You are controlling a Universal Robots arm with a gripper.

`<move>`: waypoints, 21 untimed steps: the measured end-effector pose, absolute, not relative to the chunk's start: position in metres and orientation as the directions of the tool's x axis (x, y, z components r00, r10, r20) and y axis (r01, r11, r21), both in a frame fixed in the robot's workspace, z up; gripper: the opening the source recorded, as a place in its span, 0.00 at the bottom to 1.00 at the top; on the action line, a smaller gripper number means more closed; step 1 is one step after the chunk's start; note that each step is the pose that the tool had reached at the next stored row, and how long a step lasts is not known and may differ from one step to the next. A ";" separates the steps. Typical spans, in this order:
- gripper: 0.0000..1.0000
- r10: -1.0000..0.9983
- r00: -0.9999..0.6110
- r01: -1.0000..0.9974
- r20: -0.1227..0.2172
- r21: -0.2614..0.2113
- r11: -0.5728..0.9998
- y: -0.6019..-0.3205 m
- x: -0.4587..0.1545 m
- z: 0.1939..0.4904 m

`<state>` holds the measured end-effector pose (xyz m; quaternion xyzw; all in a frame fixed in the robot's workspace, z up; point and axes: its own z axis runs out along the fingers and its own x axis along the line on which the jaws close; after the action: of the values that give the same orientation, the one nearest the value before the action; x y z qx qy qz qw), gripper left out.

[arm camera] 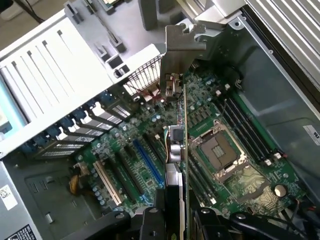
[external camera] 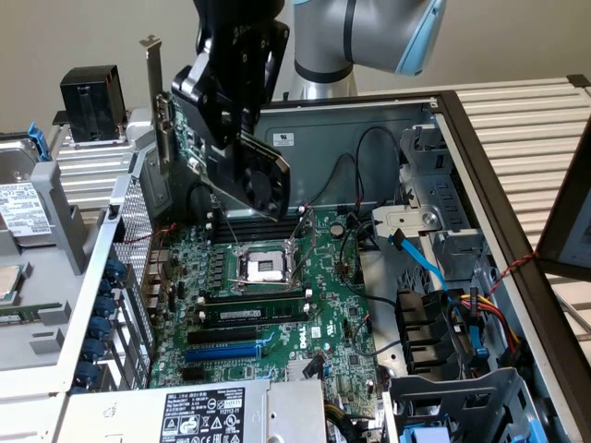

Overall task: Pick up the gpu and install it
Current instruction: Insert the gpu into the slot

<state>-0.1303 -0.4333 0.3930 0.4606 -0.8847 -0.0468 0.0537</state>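
Observation:
The gpu [external camera: 263, 180], a green card with a black fan cooler and a metal bracket, hangs tilted in the air above the open computer case. My gripper [external camera: 222, 101] is shut on its upper edge. It hovers over the back of the green motherboard [external camera: 323, 305], just above the CPU socket [external camera: 261, 268]. In the wrist view the gpu [arm camera: 183, 115] is seen edge-on, held between my gripper [arm camera: 179, 220] fingers, its bracket pointing at the case's rear grille. The blue expansion slot [arm camera: 147, 160] lies beside the card's line, lower on the board [external camera: 222, 353].
Memory sticks [external camera: 254, 309] lie in front of the socket. Cables and a drive cage [external camera: 443, 332] fill the exterior view's right side of the case. A power supply [external camera: 194, 415] sits at the front. A black cooler [external camera: 92, 101] and a hard drive [external camera: 23, 212] rest outside on the left.

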 end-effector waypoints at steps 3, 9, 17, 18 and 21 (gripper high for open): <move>0.27 -0.850 -0.524 -0.840 0.052 0.132 0.526 -0.433 -0.130 0.391; 0.27 -0.902 -0.430 -0.893 0.049 0.128 0.432 -0.433 -0.130 0.389; 0.27 -0.955 -0.294 -0.947 0.041 0.125 0.297 -0.433 -0.130 0.388; 0.27 -0.959 -0.281 -0.951 0.036 0.124 0.283 -0.433 -0.130 0.388; 0.27 -0.967 -0.252 -0.961 0.021 0.109 0.253 -0.433 -0.130 0.388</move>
<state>-0.1303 -0.4334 0.3877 0.6100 -0.7905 -0.0367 0.0417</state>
